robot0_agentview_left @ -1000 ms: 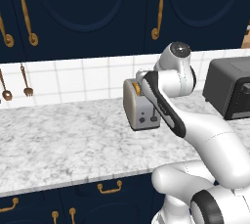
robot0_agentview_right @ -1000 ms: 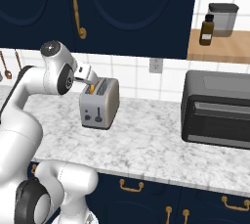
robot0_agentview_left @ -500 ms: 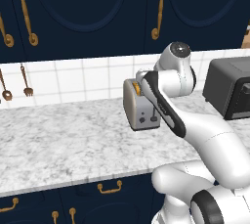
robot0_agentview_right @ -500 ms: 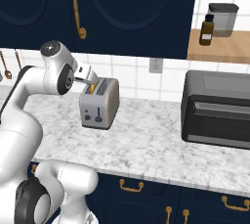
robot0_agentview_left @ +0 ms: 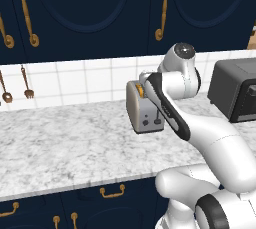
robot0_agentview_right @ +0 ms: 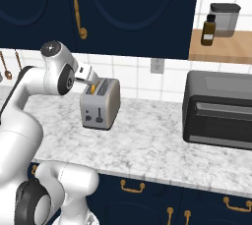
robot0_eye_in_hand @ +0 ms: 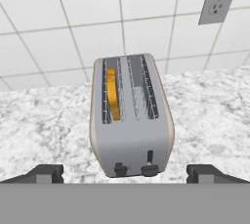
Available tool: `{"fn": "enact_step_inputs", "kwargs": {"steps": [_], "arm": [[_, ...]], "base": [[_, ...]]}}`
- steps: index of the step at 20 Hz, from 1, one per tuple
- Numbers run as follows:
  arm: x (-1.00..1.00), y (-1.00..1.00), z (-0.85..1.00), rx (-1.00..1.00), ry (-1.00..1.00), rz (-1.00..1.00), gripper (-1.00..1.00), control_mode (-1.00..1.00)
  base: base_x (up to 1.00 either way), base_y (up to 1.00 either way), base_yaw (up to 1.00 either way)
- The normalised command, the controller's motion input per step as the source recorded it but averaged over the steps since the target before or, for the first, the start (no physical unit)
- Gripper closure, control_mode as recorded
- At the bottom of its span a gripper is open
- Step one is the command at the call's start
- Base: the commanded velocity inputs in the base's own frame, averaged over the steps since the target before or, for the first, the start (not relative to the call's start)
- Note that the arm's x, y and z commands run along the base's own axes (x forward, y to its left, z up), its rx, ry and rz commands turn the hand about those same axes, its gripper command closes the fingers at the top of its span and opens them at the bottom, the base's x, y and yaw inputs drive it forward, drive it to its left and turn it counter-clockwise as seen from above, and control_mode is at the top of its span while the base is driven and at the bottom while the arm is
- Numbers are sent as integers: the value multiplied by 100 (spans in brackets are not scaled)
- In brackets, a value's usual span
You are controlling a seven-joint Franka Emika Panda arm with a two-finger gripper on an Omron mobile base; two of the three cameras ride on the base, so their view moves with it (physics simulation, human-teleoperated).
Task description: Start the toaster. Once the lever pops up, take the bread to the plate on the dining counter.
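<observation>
The gripper hangs just above the toaster with its jaws spread wide, holding nothing. The bread stands in the slot at 9 o'clock of the toaster's top; the lever sits low at 6 o'clock.

The end effector hovers above the toaster, apparently spread wide, bread in the left slot.
</observation>
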Motion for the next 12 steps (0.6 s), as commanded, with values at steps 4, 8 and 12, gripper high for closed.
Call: {"fn": "enact_step_inputs", "kwargs": {"steps": [4,8,12], "arm": [[0,0,0,0,0,0,-100,-100],[0,0,0,0,0,0,-100,-100],[0,0,0,0,0,0,-100,-100]], "base": [[0,0,0],[0,0,0],[0,0,0]]}}
